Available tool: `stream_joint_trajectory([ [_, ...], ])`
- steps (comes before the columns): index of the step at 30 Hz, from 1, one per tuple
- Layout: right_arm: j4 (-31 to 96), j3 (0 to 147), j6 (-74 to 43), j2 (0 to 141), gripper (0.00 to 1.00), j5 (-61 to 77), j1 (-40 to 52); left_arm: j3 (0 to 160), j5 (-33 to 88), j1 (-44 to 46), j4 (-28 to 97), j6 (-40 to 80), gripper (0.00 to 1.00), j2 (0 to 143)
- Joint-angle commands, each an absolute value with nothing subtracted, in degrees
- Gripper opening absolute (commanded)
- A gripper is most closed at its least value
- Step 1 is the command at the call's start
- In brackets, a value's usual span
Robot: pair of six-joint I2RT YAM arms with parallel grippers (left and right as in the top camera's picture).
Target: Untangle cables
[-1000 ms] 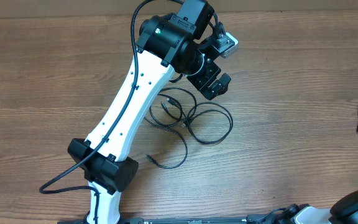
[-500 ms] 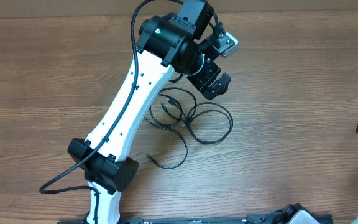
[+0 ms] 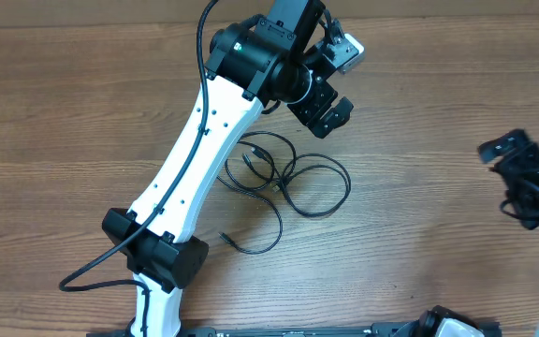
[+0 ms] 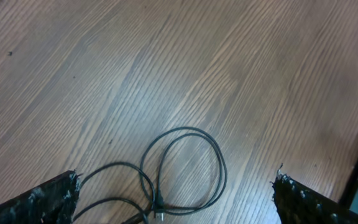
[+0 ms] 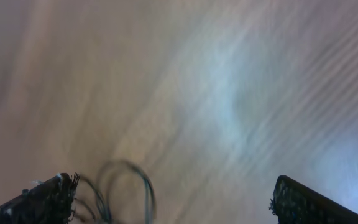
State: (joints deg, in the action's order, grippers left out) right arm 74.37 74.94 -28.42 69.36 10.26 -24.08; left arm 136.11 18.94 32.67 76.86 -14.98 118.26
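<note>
Cables: thin black cords lying in loose, overlapping loops on the wooden bench, near its middle. One plug end trails off toward the near edge. No cord is lifted off the surface.

Left gripper: positioned just beyond the far side of the loops, clear of them. In the left wrist view its fingers stand wide apart with nothing between them. A rounded loop of cable lies on the bench below, between the two fingers and not touching either.

Right gripper: fingers spread wide, nothing held. The right wrist view is blurred; a faint dark loop of cable shows next to one finger, and contact cannot be determined. In the overhead view the right arm sits at the right edge of the bench, well apart from the central loops
</note>
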Motion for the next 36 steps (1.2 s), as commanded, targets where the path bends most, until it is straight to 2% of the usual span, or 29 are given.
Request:
stream_joint_trajectory([
  [1,75.99,74.96,-28.47,70.98,1.0,10.85,-19.38,137.01,13.06,33.01,77.06,-14.52,1.0,117.4],
  [6,76.4,74.96,-28.49,71.61,1.0,11.27,-12.56,137.01,6.72,31.73,82.26,-10.04,1.0,113.58],
  [11,74.13,74.96,-28.51,71.66,1.0,11.27,-6.74,136.99,6.42,28.93,86.63,-8.05,1.0,102.87],
  [17,72.64,74.96,-28.49,71.81,1.0,11.27,-3.53,136.9,2.09,26.35,92.33,-5.37,1.0,92.47],
  [21,71.42,74.96,-28.49,71.81,1.0,11.27,-2.61,131.52,-3.38,23.83,93.23,-0.1,0.99,86.56],
  [25,70.78,74.96,-28.49,71.81,1.0,11.27,-2.61,116.88,-10.28,22.26,88.23,5.69,1.0,78.22],
  [27,70.74,74.96,-28.49,71.81,1.0,11.27,-2.61,101.47,-10.96,21.69,79.44,7.99,1.0,69.91],
  [31,70.04,74.96,-28.51,71.81,1.0,11.31,-2.61,81.73,-10.92,20.21,65.71,14.28,0.99,60.36],
  [36,68.9,74.96,-28.51,71.81,1.0,13.34,-2.61,67.35,-6.83,19.88,57.74,23.7,1.0,58.83],
])
